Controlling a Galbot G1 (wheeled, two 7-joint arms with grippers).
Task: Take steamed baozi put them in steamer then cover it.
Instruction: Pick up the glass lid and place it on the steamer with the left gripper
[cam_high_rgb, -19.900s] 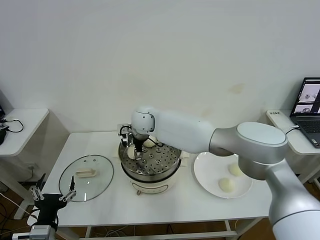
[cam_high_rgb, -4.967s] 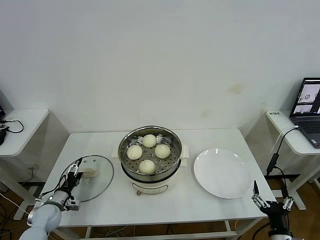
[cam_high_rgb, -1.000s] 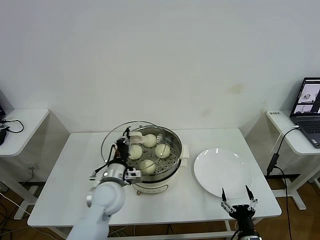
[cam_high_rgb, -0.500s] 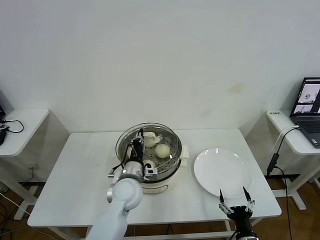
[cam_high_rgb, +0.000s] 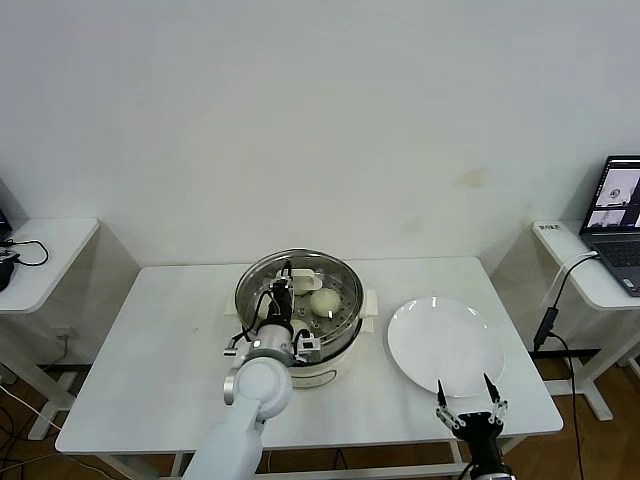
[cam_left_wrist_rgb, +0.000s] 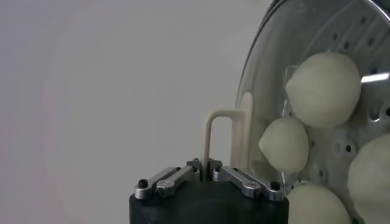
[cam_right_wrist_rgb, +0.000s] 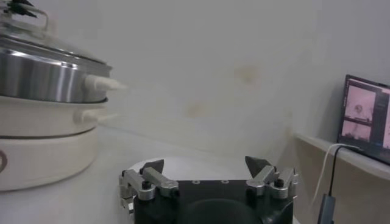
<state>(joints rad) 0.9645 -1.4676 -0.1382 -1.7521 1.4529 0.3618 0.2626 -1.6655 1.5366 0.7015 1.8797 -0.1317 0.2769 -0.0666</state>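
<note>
Four steamed baozi sit on the perforated tray inside the steamer, seen through the glass in the left wrist view; head view shows only part of them because the arm blocks. Loading looks done, plate bare to the right of the pot. Glass lid is over the steamer, roughly centred on the rim; can't tell if it is fully seated or a hair above. Left gripper above the pot, fingers pinched onto the lid's cream handle, nearly closed on the thin loop. Right gripper parked low at the near table edge just in front of the plate, fingers spread wide, nothing in them. Steamer stands mid-table on its cream-white base.

Judgement: task nearly finished, covering step in hand. Left: settle lid flat on the rim, let go of handle, pull left arm clear. Risk: lid off-centre could slip when released. Laptop on side desk at far right, not involved.
</note>
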